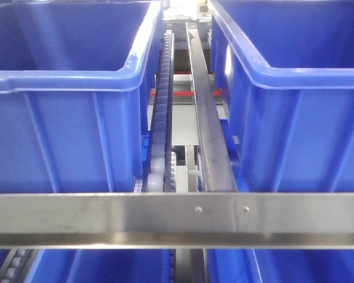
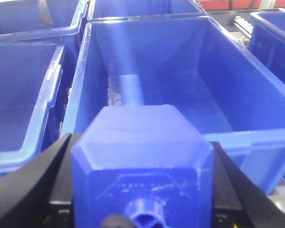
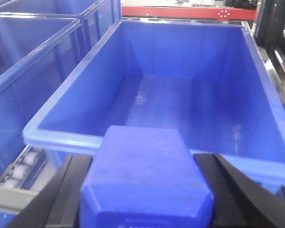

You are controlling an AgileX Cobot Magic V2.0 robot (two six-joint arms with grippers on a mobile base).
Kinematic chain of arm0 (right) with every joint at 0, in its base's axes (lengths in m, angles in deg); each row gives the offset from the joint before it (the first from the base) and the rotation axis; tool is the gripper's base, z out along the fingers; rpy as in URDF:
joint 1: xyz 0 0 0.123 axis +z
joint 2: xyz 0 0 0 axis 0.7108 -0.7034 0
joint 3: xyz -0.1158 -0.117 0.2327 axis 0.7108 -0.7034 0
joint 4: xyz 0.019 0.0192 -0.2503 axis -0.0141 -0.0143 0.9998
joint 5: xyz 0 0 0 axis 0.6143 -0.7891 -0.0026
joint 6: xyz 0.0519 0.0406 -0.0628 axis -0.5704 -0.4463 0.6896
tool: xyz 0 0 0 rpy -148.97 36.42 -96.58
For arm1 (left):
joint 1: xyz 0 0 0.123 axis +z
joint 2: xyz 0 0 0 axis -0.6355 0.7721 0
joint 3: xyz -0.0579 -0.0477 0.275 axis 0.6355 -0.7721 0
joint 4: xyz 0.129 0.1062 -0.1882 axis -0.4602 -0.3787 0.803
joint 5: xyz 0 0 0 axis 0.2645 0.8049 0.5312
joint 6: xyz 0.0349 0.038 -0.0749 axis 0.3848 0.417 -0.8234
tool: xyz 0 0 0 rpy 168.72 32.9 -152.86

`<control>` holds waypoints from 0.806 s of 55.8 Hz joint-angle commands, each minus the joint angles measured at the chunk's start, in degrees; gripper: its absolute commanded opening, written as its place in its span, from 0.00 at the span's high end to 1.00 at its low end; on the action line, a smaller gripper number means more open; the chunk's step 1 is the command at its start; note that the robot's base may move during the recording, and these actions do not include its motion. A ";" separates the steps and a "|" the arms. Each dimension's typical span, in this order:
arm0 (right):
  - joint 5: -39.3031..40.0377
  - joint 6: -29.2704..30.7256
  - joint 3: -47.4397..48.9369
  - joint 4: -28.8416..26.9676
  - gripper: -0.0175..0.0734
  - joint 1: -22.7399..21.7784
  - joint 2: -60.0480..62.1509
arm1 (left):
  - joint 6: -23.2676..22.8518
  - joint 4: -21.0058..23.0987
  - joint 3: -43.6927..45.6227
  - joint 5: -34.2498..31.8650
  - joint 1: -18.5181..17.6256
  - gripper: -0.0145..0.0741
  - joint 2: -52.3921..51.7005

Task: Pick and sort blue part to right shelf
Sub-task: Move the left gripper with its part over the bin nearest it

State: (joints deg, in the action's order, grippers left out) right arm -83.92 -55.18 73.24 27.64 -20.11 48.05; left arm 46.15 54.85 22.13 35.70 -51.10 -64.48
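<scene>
My left gripper (image 2: 141,190) is shut on a blue part (image 2: 141,152), a solid-blue block with its round cap toward the camera, held just short of the near rim of an open blue bin (image 2: 180,71). My right gripper (image 3: 145,190) is shut on another blue part (image 3: 145,175), held just before the near rim of a blue bin (image 3: 190,95) whose floor is bare. The shelf shows in the front view as a flat steel front rail (image 1: 177,218) with grey roller tracks (image 1: 160,118) between two large blue bins. Neither gripper shows in the front view.
More blue bins stand to the left in the left wrist view (image 2: 23,95) and in the right wrist view (image 3: 23,57). A steel divider rail (image 1: 207,112) runs between the bins. A red frame (image 3: 180,12) lies behind the right bin.
</scene>
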 commanded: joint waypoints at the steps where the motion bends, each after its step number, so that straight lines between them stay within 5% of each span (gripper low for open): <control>1: 5.15 0.61 1.51 1.45 0.59 -0.05 0.07 | -0.34 -0.17 1.50 -5.29 -0.04 0.46 1.33; 45: 5.15 0.61 1.51 1.45 0.59 -0.05 0.07 | -0.34 -0.17 1.50 -5.29 -0.04 0.46 1.33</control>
State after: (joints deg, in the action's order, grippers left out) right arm -83.92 -55.18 73.24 27.64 -20.11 48.05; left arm 46.15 54.85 22.13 35.70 -51.10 -64.48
